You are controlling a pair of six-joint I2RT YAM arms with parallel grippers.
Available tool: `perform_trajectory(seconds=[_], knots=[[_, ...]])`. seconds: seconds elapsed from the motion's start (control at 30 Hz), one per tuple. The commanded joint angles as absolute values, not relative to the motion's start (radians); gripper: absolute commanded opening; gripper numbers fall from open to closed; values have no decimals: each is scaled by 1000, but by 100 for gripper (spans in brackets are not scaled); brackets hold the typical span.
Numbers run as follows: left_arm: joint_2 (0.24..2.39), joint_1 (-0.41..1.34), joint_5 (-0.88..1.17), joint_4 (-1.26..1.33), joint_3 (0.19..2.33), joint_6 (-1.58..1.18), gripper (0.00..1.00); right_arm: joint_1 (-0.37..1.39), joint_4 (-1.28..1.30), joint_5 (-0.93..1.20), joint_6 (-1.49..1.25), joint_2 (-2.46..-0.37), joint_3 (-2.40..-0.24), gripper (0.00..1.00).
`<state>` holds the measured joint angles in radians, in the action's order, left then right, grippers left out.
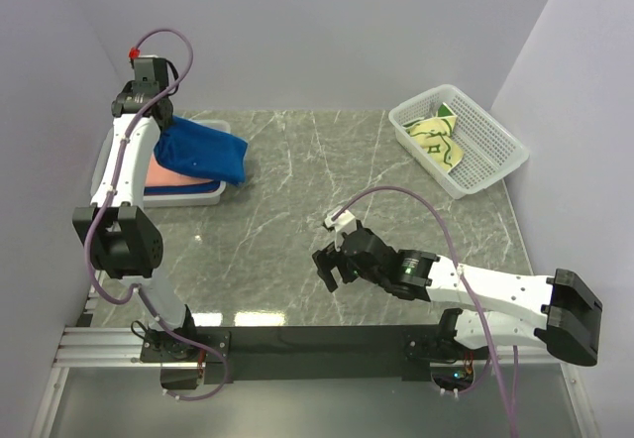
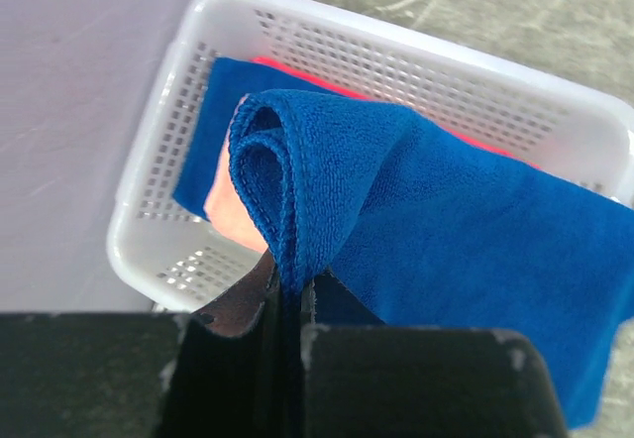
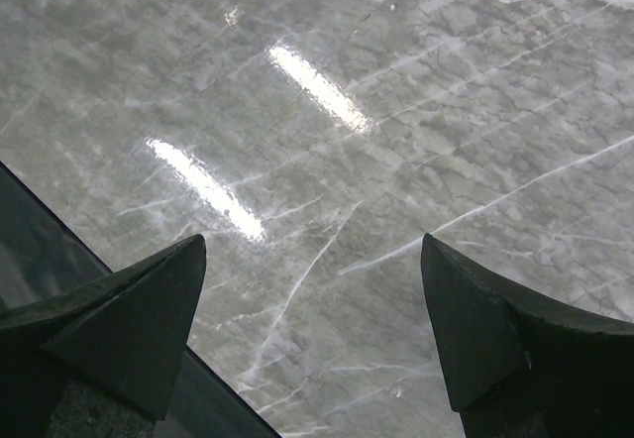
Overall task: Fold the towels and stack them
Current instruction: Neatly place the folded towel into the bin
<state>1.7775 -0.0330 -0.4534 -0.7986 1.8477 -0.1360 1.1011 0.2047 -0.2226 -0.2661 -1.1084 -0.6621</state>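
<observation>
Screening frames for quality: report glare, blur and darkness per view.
Right wrist: two bright glare streaks on the table; right gripper a dark silhouette. Left wrist: blue towel sharp, left gripper dark. Top external: even light, bright glare patches low left.

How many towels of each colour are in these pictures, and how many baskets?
Blue towels: 2, one gripped by the left pincer, one lying under the pink
Pink towels: 2, one on the lower blue one, one under it
Yellow and green towel: 1
White baskets: 2
Total: 7
</observation>
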Motion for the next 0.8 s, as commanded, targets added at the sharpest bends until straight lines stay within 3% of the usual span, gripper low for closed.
perform_trajectory(seconds=[0.0,0.77], knots=[[1732,-44,-515,-739,1853,-103,1,1098,206,-250,-252,-1120,-704,95],[1747,-63,-558,-629,1778,-11,1,1098,225,-239,-233,-1144,-721,95]])
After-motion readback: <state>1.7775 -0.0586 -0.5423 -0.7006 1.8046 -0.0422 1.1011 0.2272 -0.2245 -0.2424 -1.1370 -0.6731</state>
